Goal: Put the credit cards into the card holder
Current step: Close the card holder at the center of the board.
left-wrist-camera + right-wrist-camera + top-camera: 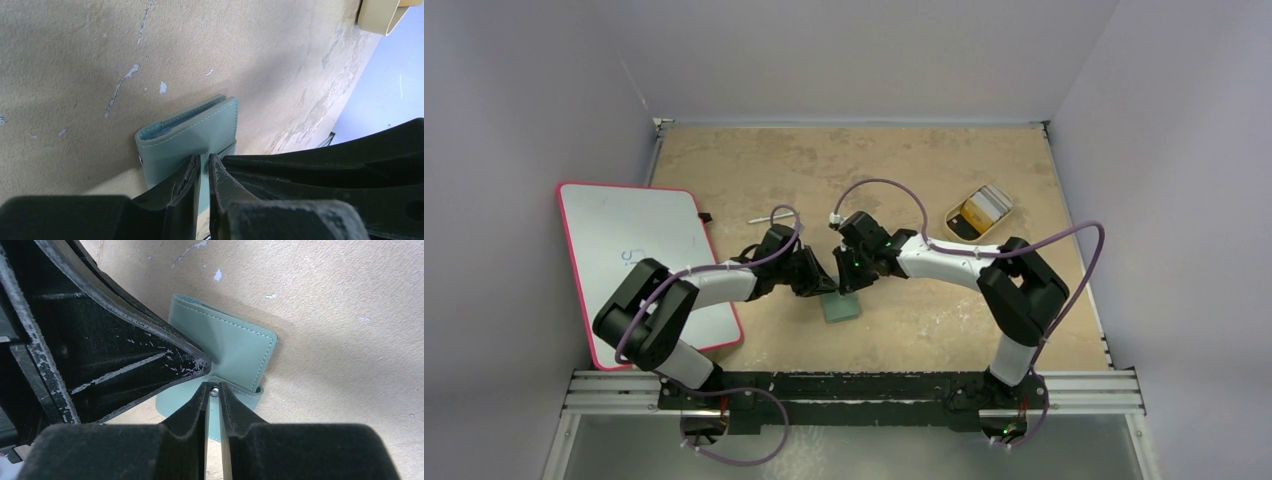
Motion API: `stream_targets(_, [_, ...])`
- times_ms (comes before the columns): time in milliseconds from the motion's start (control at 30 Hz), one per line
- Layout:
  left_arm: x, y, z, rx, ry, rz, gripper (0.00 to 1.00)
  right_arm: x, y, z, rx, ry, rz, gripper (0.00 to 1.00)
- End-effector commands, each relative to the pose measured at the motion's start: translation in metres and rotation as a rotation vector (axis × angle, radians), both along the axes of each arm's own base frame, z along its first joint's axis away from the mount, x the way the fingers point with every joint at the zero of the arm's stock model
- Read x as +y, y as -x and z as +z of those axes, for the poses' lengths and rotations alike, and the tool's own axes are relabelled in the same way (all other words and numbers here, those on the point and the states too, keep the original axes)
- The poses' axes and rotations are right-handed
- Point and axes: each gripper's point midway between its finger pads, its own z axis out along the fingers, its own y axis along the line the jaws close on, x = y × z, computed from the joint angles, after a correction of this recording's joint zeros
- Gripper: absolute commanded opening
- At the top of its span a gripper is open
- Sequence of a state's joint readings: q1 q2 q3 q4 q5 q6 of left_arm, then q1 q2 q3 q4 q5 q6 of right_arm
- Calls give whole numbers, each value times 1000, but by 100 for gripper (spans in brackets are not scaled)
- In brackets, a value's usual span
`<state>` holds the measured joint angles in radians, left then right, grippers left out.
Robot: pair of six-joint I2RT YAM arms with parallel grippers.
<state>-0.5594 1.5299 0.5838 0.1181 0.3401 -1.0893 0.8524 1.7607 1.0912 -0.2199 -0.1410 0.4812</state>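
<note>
**A:** Where is the card holder?

**B:** I see the card holder (841,307) lying flat mid-bench (904,170), nearer the near edge. There is open room toward the far edge.

**A:** And the fingers?

**B:** My left gripper (204,162) pinches its thin flap. My right gripper (213,390) squeezes the snap tab, I think. Only that wrist view shows the button, and from the top my arms hide both grips.

**A:** The credit cards?

**B:** The credit cards (984,205) sit in the tan tray (948,216) by the right edge, well apart. A white board (639,250) hangs over the left edge.
</note>
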Motion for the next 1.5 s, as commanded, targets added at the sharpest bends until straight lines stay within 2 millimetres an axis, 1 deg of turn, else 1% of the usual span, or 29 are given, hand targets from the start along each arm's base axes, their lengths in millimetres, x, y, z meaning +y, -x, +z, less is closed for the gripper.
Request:
stream_targets(0, [3, -8, -7, -25, -45, 14, 12, 8, -3, 10, -36, 13, 10, 12])
stream_targets(167, [3, -8, -7, -25, -45, 13, 12, 9, 2, 7, -42, 41, 13, 9])
stream_targets(300, [4, -7, -8, -22, -50, 12, 12, 4, 4, 7, -56, 82, -1, 8])
stream_targets(467, [3, -8, -9, -23, -52, 12, 12, 1, 10, -2, -59, 135, -3, 7])
stream_targets(700, [4, -7, -10, -20, -53, 14, 12, -8, 12, -15, -61, 182, -29, 6])
stream_targets(833, [4, -7, -10, -19, -51, 16, 12, -4, 12, -20, -55, 177, -23, 6])
stream_targets(933, [4, -6, -11, -16, -53, 15, 12, 1, 20, -21, -7, 155, -7, 6])
stream_targets(1033, [5, -5, -12, -11, -55, 17, 11, 1, 20, -25, 2, 166, -8, 6])
stream_targets(1200, [6, -3, -14, -5, -55, 19, 11, -6, 24, -39, 40, 195, -5, 6])
stream_targets(1467, [6, -2, -15, 0, -55, 16, 11, -19, 32, -55, 67, 251, -8, 4])
